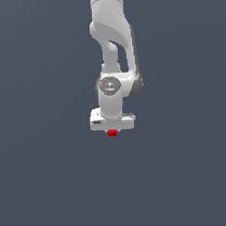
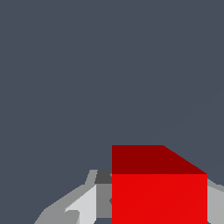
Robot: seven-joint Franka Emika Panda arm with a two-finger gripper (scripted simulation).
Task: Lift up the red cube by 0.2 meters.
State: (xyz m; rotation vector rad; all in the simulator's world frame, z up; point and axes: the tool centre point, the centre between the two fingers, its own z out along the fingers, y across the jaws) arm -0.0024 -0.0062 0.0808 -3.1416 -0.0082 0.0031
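- The gripper [image 1: 112, 130] hangs straight down from the white arm [image 1: 113, 49], its broad white body far wider than the small cube just under it; the fingers are barely visible in the exterior view.
- In the wrist view the gripper [image 2: 153, 205] has grey and white finger parts [image 2: 85, 205] flanking the cube on both sides and meeting its faces, so it reads as pinching the cube.
- The red cube [image 1: 112, 132] sits directly beneath the gripper body, centred on it, with only its front face showing in the exterior view.
- In the wrist view the red cube [image 2: 159, 197] fills the space between the fingers, a bright red face toward the camera and a darker red face [image 2: 148, 159] behind it.
- The tabletop [image 1: 48, 183] is a flat, uniform slate-grey field all around; whether the cube rests on it or hangs above it cannot be told.
- No brand, label or writing is legible; only tiny unreadable specks sit on the round wrist joint [image 1: 109, 85].
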